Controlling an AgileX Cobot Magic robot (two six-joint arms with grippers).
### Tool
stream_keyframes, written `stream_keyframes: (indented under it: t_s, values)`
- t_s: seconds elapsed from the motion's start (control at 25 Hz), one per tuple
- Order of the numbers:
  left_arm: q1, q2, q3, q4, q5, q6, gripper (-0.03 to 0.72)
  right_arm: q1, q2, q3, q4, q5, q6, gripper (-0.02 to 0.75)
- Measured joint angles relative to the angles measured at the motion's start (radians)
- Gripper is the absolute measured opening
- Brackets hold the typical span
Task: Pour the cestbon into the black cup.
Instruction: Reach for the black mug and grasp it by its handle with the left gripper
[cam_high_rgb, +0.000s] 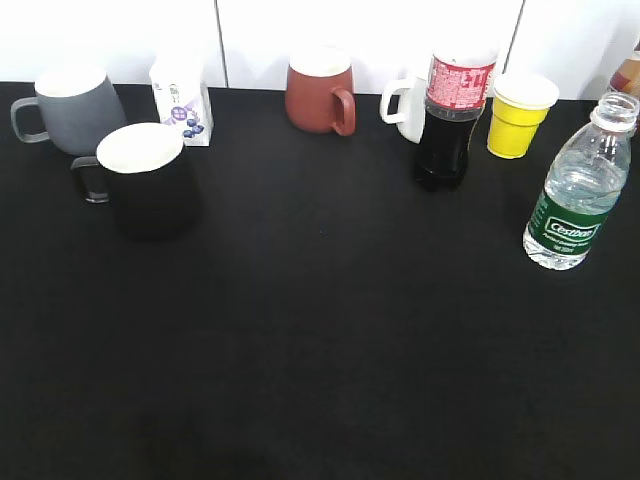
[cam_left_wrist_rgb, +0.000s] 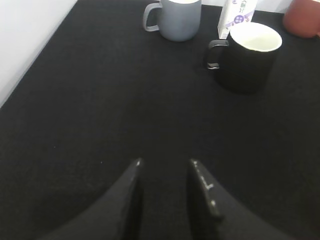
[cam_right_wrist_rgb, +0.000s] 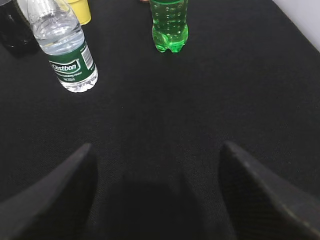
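The cestbon, a small clear bottle with a green label and no cap, stands upright at the right of the black table; it also shows in the right wrist view. The black cup, white inside, stands at the left with its handle to the left; it also shows in the left wrist view. My left gripper is open and empty, high over the cloth, well short of the cup. My right gripper is wide open and empty, short of the bottle. Neither gripper shows in the exterior view.
Along the back stand a grey mug, a small white carton, a reddish-brown mug, a white mug, a dark cola bottle and a yellow cup. A green bottle stands right of the cestbon.
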Motion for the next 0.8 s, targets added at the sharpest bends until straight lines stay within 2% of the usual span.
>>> stream_keyframes:
  t_s: [0.32, 0.36, 0.44, 0.52, 0.6, 0.68, 0.8]
  values:
    - [0.000, 0.000, 0.000, -0.003, 0.000, 0.000, 0.228, 0.000, 0.000, 0.000, 0.000, 0.000, 0.000, 0.573]
    - [0.000, 0.000, 0.000, -0.004, 0.000, 0.000, 0.251, 0.000, 0.000, 0.000, 0.000, 0.000, 0.000, 0.573]
    - [0.000, 0.020, 0.000, -0.014, -0.001, 0.000, 0.378, 0.000, 0.000, 0.000, 0.000, 0.000, 0.000, 0.573]
    - [0.000, 0.116, -0.015, -0.015, -0.026, 0.003, 0.434, 0.000, 0.000, 0.000, 0.000, 0.000, 0.000, 0.573]
    - [0.000, 0.265, -0.049, -0.041, -0.144, 0.066, 0.440, 0.000, 0.000, 0.000, 0.000, 0.000, 0.000, 0.573]
    - [0.000, 0.419, -0.056, -0.069, -0.348, 0.122, 0.441, 0.000, 0.000, 0.000, 0.000, 0.000, 0.000, 0.573]
    - [0.000, 0.605, -0.054, -0.095, -0.677, 0.131, 0.441, 0.000, 0.000, 0.000, 0.000, 0.000, 0.000, 0.573]
